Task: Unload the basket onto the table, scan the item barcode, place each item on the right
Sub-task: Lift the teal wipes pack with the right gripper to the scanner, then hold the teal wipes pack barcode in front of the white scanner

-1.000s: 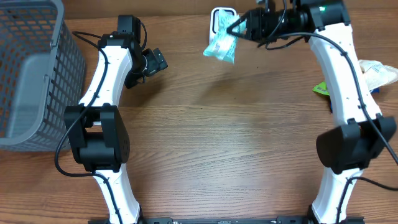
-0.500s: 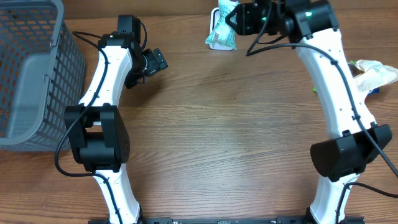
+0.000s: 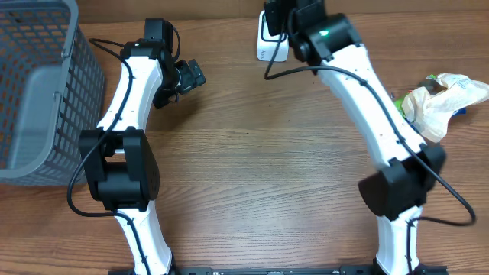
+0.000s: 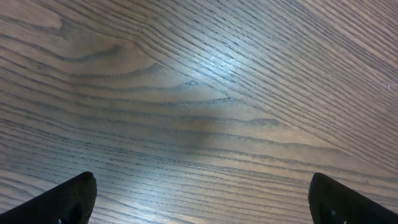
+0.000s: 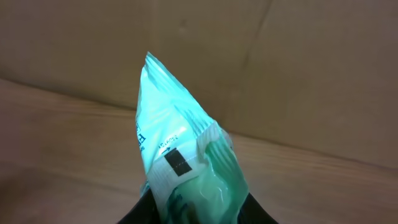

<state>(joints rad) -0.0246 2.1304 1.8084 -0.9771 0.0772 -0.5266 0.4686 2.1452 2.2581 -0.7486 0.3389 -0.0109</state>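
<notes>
My right gripper (image 5: 196, 208) is clamped on the green packet (image 5: 186, 155), holding it at the far edge of the table (image 3: 252, 168), right by the white scanner (image 3: 265, 46). My left gripper (image 3: 189, 75) hangs wide open, nothing in it. So I'm mid-scan I guess, and next I need the barcode facing the scanner.

1. A grey basket (image 3: 53, 53) with mesh walls sits at the left edge of the wooden table (image 3: 260, 168), partly cut off by the frame.
2. A crumpled cream-coloured bag (image 3: 443, 103) lies at the right edge of the table, well apart from the basket.
3. The tabletop's grain runs in long streaks.
</notes>
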